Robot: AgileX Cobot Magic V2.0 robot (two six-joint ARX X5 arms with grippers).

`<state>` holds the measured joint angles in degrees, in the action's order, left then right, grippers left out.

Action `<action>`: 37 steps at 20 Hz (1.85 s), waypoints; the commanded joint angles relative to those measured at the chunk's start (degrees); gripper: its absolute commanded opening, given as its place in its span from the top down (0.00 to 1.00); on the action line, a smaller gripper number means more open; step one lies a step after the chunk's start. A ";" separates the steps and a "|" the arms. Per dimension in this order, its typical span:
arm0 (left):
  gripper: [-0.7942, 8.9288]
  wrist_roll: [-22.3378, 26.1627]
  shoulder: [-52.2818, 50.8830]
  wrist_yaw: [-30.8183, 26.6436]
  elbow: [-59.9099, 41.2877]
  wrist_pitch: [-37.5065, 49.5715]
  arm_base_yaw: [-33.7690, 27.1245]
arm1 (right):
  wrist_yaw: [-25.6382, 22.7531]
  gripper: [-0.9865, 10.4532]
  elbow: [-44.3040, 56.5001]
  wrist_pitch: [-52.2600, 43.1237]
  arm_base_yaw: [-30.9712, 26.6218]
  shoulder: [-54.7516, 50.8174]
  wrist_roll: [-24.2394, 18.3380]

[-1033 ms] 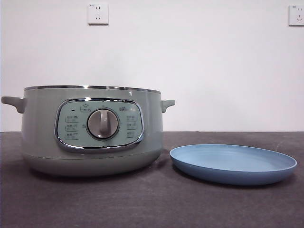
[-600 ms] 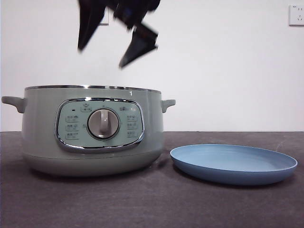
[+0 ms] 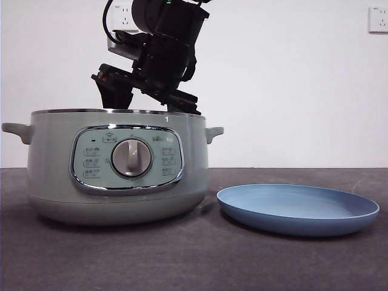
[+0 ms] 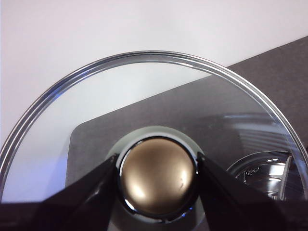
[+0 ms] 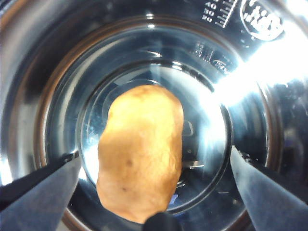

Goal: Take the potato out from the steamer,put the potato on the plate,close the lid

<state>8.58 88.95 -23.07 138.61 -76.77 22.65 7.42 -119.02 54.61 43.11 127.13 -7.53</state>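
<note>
Right wrist view: the right gripper (image 5: 154, 192), jaws spread wide, hangs inside the steamer (image 3: 118, 167) over the potato (image 5: 140, 151) lying on its floor. Centre the jaws across the potato's narrow width before you close. The left gripper (image 4: 158, 174) clamps the lid (image 4: 159, 120) knob. The steamer's embossed writing is unreadable.

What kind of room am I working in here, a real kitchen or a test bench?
Likely a test bench: a bare white wall with power sockets, a plain dark table, and only the steamer and plate standing on it.
</note>
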 commanded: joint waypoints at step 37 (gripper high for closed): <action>0.93 0.04 1.16 20.63 0.61 -1.97 0.13 | -4.31 0.93 14.27 22.14 -21.79 -36.24 5.14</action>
<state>8.54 90.52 -2.37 138.61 -76.73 22.65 3.01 -105.65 76.71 21.39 90.52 -2.90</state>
